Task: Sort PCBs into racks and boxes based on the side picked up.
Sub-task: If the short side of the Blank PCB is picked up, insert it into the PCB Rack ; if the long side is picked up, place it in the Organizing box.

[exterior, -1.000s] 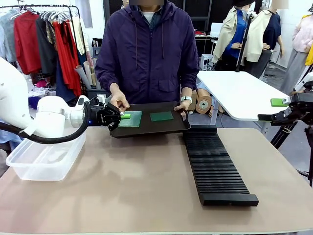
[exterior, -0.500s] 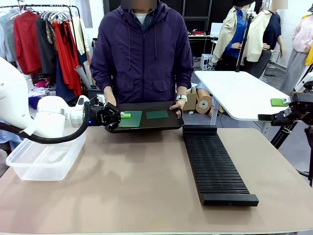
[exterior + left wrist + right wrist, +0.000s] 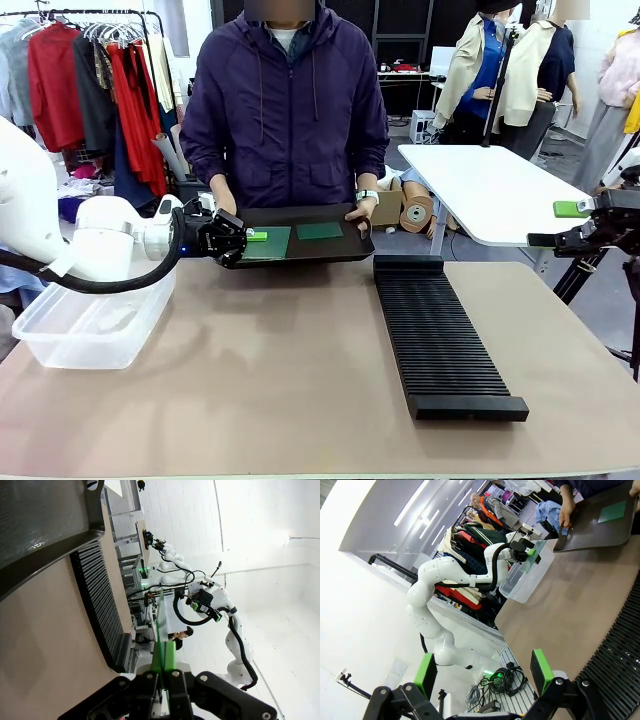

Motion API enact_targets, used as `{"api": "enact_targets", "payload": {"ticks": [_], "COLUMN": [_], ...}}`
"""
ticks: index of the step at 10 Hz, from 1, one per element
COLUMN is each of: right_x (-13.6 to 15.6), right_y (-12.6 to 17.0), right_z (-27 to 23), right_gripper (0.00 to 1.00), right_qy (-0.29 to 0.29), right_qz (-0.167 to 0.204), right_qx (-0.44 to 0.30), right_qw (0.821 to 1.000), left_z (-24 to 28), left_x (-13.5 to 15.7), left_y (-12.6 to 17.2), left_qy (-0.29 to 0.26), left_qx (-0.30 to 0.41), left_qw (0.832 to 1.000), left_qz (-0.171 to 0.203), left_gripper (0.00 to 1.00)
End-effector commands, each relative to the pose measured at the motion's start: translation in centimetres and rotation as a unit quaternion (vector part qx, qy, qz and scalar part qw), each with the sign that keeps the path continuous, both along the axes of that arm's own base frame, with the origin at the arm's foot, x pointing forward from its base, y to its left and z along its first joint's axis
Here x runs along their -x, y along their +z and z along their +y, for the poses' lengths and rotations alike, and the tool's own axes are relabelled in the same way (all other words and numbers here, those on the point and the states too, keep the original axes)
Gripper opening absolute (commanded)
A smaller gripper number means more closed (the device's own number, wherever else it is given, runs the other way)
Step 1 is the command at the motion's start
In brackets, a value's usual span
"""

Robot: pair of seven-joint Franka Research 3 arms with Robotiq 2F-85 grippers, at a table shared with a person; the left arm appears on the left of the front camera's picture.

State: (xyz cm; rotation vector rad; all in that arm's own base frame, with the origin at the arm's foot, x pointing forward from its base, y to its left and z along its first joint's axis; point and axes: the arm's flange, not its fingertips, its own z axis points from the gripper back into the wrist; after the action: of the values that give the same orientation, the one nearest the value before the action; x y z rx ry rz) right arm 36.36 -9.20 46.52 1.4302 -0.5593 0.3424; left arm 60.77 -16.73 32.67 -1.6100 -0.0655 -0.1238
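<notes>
My left gripper [image 3: 250,237] is shut on the edge of a green PCB [image 3: 270,243], held level over the left end of a black tray [image 3: 300,254]. In the left wrist view that PCB [image 3: 161,625] shows edge-on between the closed fingers [image 3: 162,672]. A person holds the tray by both ends, and a second PCB [image 3: 320,231] lies on it. The long black slotted rack [image 3: 440,335] lies right of centre. The clear box [image 3: 90,325] stands at the left edge under my left arm. At the far right, off the table, my right gripper [image 3: 575,210] is open and holds nothing [image 3: 482,672].
A white table [image 3: 490,190] stands behind at the right. Clothes racks stand at the back left. The brown tabletop [image 3: 280,370] lies bare between the box and the rack. The right wrist view also shows the tray [image 3: 595,527] and box [image 3: 530,575].
The person has raised the tray and drawn it back toward themselves. My left gripper stays shut on the PCB in the same place. The right arm has not moved.
</notes>
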Motion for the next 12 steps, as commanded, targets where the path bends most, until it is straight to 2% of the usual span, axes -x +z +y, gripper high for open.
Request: {"api": "enact_targets", "payload": {"ticks": [1, 12], "right_x": [0.07, 0.07], "right_y": [0.08, 0.08], "right_z": [-0.05, -0.05], "right_gripper": [1.0, 1.0], "right_qy": [0.0, 0.0], "right_qz": [-0.002, -0.002], "right_qx": [-0.001, -0.001], "right_qw": [1.0, 1.0], "left_z": [-0.05, -0.05], "left_x": [-0.03, -0.03], "left_y": [0.22, 0.22], "left_qy": [-0.001, -0.001], "left_qx": [0.003, 0.003], "left_qw": [1.0, 1.0], "left_qz": [-0.002, -0.002], "left_gripper": [0.0, 0.0]}}
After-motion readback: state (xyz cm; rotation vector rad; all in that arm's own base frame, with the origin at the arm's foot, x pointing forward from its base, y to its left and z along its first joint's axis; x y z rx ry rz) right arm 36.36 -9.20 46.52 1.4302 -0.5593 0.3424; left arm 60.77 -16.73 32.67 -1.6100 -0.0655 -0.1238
